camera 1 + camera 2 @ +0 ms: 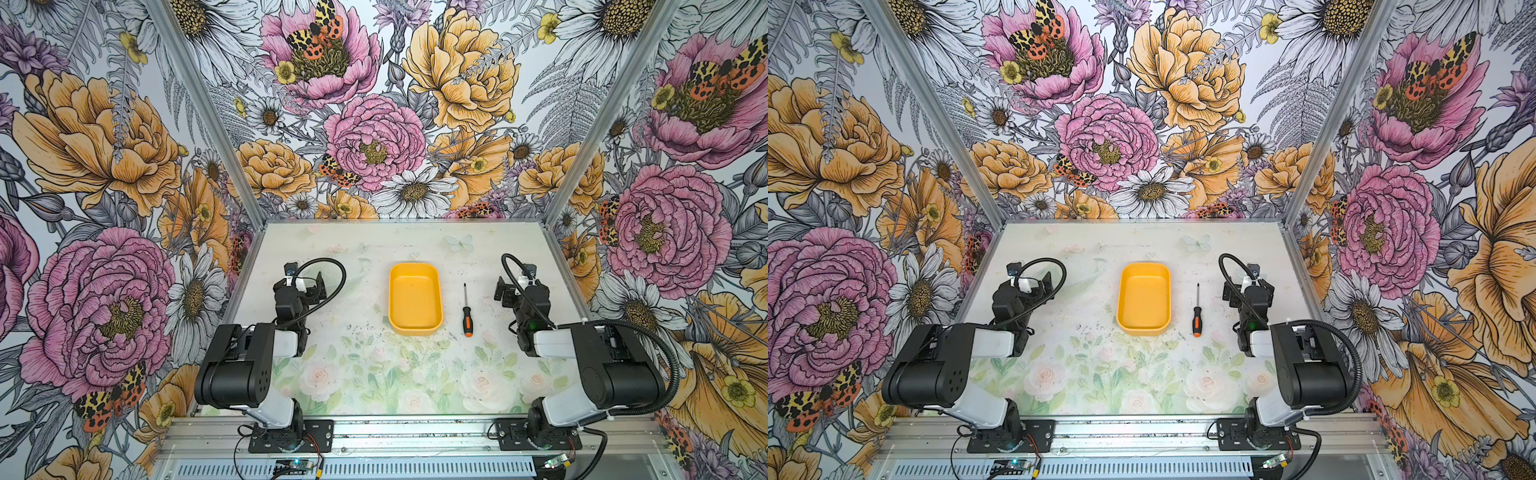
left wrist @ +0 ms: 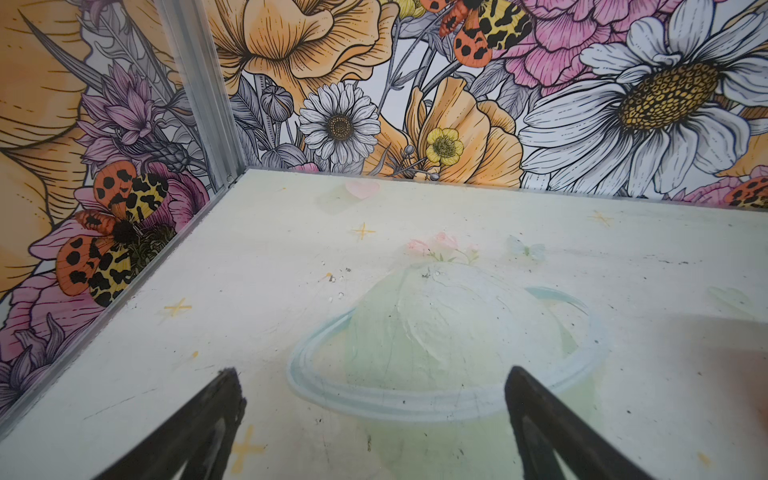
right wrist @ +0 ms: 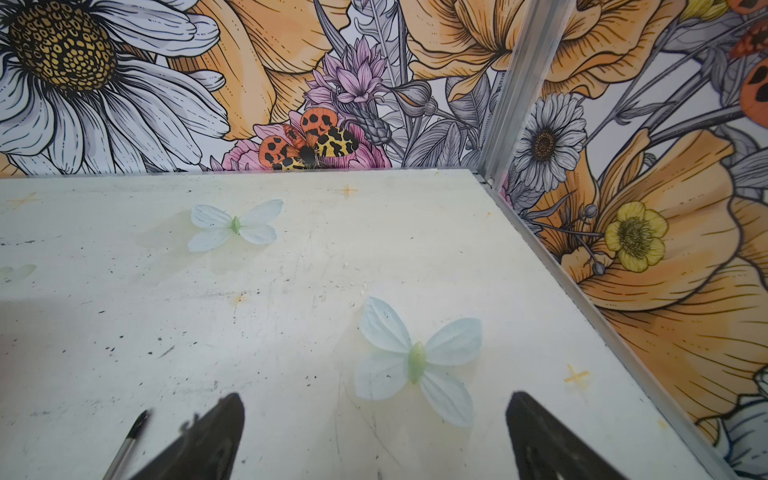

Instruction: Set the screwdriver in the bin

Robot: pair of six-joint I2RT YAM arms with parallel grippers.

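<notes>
While the screwdriver (image 3: 132,436) is lying near it, the right claw (image 3: 374,401) is hanging wide open, gripping nothing; left claw (image 2: 372,372) is gaping empty too.

— Where is the screwdriver (image 1: 467,309) laid?
— On the table (image 1: 357,257), just right of the bin (image 1: 415,331), apart from it; the tip is pointed far, the handle near.
— And the bin?
— It is set at mid-table.

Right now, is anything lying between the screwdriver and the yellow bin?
Nothing: only bare tabletop separates the screwdriver from the bin, as both top views show.
</notes>
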